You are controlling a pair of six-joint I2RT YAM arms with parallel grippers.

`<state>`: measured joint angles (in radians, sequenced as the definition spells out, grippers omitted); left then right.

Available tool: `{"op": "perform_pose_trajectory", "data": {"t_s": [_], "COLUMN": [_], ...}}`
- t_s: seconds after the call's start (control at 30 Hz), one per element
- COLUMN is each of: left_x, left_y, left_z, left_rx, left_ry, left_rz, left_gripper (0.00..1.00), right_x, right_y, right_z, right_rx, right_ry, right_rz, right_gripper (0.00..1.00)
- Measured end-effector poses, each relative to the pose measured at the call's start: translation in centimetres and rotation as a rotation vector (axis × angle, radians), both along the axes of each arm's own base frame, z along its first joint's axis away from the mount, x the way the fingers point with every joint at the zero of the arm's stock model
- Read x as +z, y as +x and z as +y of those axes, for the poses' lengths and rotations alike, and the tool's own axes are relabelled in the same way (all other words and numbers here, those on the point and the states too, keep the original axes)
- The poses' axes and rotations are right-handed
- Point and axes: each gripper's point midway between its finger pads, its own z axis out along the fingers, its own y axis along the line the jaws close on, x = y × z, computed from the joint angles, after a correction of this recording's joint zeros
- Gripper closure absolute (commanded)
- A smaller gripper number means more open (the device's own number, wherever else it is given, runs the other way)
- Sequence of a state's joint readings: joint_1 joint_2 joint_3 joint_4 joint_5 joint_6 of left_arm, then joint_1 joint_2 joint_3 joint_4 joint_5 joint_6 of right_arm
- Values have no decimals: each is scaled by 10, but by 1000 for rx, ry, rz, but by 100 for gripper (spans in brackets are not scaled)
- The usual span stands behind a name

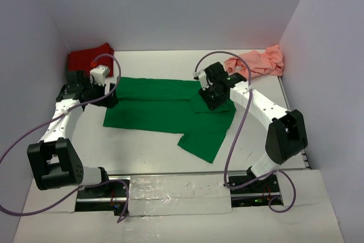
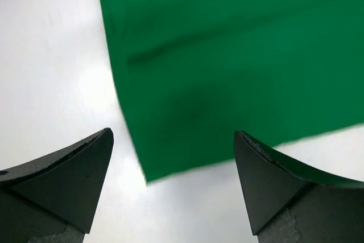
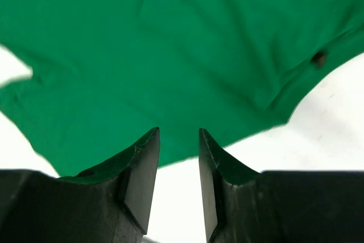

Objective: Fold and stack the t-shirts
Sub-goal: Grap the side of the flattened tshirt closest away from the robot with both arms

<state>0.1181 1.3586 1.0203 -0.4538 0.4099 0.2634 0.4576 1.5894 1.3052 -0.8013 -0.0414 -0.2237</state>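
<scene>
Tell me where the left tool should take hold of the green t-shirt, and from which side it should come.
Probably the corner of the green t-shirt nearest the left tool. The cloth lies flat there, with bare table on two sides, so one finger could slide under the edge. Come from the shirt's left end, tool open, as it is now.

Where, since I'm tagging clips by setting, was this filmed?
Likely a robotics lab test cell, not a home: plain white walls box in a white table, and the left arm and right arm stand on a taped rail at its near edge, a green shirt spread between them.
</scene>
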Motion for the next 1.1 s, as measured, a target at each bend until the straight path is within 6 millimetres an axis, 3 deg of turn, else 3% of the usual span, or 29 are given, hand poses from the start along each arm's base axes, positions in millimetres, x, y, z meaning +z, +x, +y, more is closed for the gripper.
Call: {"op": "perform_pose_trajectory", "data": {"t_s": [0.07, 0.17, 0.27, 0.37, 0.77, 1.1], "left_x": [-24, -49, -62, -72, -123, -115], "left_y": [-20, -47, -67, -80, -93, -62], "left_z": [15, 46, 73, 85, 66, 67], "left_rx": [11, 61, 107, 118, 6, -11], "left_ry": [27, 45, 53, 51, -95, -160], "left_rz": [82, 182, 239, 271, 401, 344], "left_gripper": [3, 4, 4, 4, 5, 7], "right_x": [-3, 9, 23, 27, 24, 20], "right_y": [-9, -6, -3, 1, 4, 5], "right_z": [-2, -7, -11, -14, -11, -11], "right_rx": [10, -5, -21, -34, -58, -68], "right_ry": [-23, -26, -21, -25, -5, 0], "right_rz": [16, -33, -89, -119, -130, -130], "right_gripper": [58, 58, 58, 58, 58, 58]}}
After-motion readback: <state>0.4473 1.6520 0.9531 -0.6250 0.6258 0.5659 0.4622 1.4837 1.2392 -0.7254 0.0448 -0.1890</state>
